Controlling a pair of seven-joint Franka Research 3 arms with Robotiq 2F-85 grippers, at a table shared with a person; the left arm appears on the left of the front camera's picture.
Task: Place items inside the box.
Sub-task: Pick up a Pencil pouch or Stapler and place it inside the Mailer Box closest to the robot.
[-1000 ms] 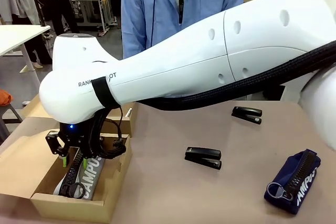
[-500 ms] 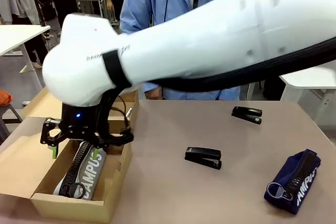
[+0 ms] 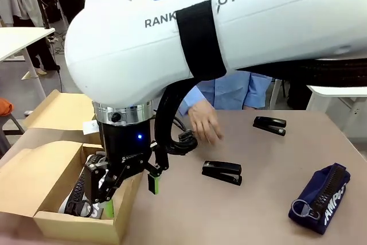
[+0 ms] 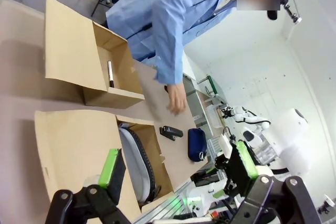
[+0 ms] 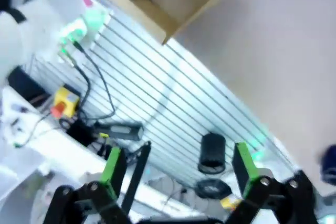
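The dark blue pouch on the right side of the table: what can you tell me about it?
The navy pencil case looks like soft fabric, with a black zip along its top and a metal ring at its near end. White lettering on its side reads partly as "AMPUS". It lies slantwise on the brown table, near the front right, touching nothing else and well apart from the nearest stapler.

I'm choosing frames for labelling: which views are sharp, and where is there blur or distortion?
Front view: sharp on the nearer black stapler, though the person's hand is motion-blurred. Left wrist view: crisp but wide-angle-bent, the nearer open cardboard box skewed. Right wrist view: smeared throughout, except its green-padded fingers.
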